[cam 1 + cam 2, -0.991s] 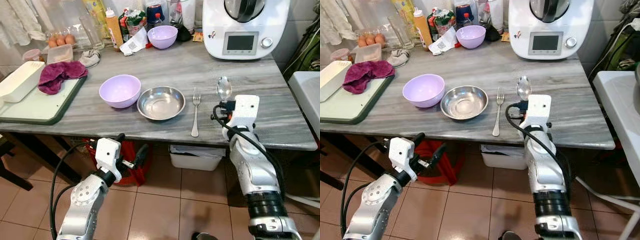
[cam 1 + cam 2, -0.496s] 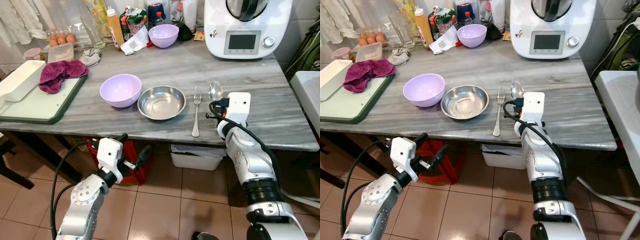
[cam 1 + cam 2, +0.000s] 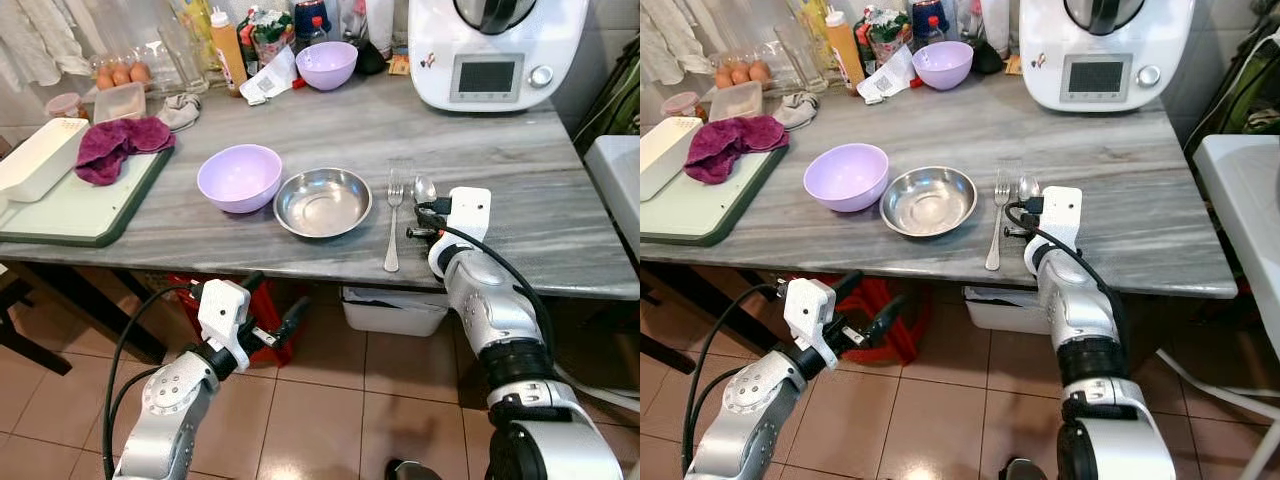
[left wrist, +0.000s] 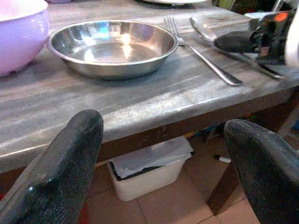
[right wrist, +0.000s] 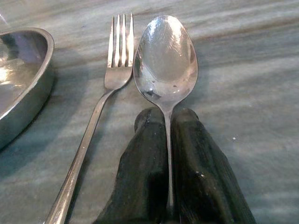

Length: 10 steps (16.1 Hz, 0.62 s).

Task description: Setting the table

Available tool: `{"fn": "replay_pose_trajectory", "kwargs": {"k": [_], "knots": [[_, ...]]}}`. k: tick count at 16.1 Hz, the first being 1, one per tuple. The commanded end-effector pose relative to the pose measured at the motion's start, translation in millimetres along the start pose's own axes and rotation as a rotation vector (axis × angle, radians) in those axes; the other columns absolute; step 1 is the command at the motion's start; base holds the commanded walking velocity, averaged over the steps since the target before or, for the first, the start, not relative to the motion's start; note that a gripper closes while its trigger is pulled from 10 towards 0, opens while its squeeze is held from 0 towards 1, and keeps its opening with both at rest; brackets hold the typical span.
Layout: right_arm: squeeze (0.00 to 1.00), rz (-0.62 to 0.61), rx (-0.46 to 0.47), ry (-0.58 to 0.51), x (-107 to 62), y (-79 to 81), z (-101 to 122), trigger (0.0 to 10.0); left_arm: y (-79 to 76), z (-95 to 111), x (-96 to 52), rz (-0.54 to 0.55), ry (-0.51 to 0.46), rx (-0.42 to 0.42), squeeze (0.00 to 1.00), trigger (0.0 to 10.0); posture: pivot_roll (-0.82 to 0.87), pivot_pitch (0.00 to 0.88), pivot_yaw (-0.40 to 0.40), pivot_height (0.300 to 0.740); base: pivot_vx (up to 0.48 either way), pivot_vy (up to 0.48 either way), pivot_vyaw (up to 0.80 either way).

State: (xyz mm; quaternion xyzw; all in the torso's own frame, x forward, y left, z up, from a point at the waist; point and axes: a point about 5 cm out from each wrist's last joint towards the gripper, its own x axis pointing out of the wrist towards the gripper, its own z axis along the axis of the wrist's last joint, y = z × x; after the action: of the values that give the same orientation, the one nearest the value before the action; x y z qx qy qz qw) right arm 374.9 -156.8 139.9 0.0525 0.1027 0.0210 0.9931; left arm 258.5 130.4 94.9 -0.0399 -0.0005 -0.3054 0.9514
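On the table, the steel bowl is sitting between the purple bowl on its left and the fork on its right; the spoon is held in the right gripper just right of the fork

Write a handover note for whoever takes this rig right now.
Right gripper: shut on the shiny metal spoon, held low over the grey marble table, just right of the metal fork.
Left gripper: open, idle in front of the table edge.
Done: round steel bowl and fork lie side by side; lilac plastic bowl sits left of the steel bowl.
Left: set the spoon down beside the fork, release, withdraw.
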Motion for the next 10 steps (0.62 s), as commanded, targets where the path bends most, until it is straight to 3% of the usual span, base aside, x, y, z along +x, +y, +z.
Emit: {"fn": "replay_pose_trajectory", "kwargs": {"k": [1, 8, 10], "knots": [[0.0, 0.012, 0.012, -0.012, 2.5, 3.8, 5, 10.0, -1.2, 4, -2.2, -0.006, -0.011, -0.009, 0.0, 10.0, -0.08, 0.161, 0.126, 0.74, 0.0, 0.0, 0.0], [0.0, 0.002, 0.029, -0.013, 10.6, 1.5, 10, 10.0, -7.6, 6, -2.6, -0.103, -0.005, -0.049, 0.0, 10.0, -0.08, 0.164, 0.131, 0.74, 0.0, 0.0, 0.0], [0.0, 0.006, 0.027, -0.016, 13.6, 4.0, 12, 10.0, -7.3, 7, -2.5, -0.12, -0.003, -0.026, 0.0, 10.0, -0.08, 0.165, 0.13, 0.74, 0.0, 0.0, 0.0]]}}
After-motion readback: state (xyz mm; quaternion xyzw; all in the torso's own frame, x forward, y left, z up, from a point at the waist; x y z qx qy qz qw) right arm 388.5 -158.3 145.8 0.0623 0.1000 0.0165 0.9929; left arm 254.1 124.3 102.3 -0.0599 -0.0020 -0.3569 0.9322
